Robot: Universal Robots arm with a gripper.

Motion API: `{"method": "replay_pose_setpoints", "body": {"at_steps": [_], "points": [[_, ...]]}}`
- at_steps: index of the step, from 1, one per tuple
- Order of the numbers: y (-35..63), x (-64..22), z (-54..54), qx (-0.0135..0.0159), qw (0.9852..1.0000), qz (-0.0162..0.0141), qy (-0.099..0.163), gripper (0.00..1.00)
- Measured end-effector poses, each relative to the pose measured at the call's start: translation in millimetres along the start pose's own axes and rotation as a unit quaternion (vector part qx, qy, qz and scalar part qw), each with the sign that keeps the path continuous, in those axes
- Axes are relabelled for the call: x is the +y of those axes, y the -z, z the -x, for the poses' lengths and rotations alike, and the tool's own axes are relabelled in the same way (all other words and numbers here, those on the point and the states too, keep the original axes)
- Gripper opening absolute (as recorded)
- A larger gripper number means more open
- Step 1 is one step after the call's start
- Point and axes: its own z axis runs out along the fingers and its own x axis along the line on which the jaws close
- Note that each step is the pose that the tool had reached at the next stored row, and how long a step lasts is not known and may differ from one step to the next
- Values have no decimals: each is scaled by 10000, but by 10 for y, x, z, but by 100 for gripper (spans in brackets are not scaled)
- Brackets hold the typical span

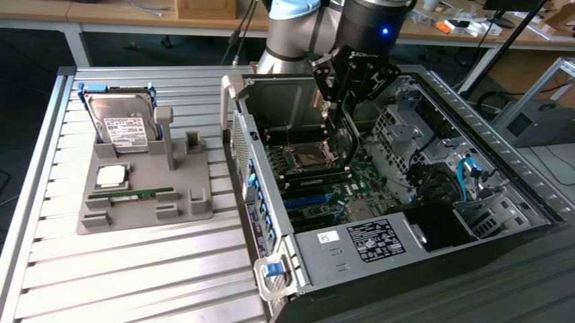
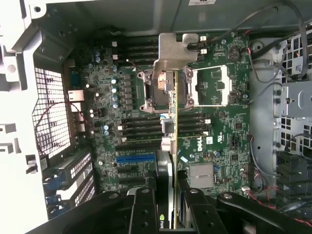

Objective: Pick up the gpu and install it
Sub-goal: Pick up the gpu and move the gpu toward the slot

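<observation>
The gpu [image 2: 174,122] is hanging edge-on inside the open case [image 1: 503,202], over the motherboard [image 2: 219,146], and is not seated in any slot. The claw [image 2: 174,192] is clamping it on both flat faces at one end. The silver bracket [image 2: 173,48] is at the other end, there so the card can be fastened to the case at a rear slot opening. A green Nvidia mark is showing on the card beside the claw, and "DELL" is printed on the motherboard. At the exterior view's left, a grey tray [image 1: 134,215] on the worktop [image 1: 134,282] is holding the hard drive [image 1: 121,124]. Its white label is too small to read.
</observation>
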Motion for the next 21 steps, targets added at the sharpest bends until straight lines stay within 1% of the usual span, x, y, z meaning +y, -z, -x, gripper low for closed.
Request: {"method": "replay_pose_setpoints", "body": {"at_steps": [14, 21], "points": [[-52, 1, 35, 0, 10000, 0, 0, 27], [-81, 2, 70, 0, 10000, 0, 0, 27]]}}
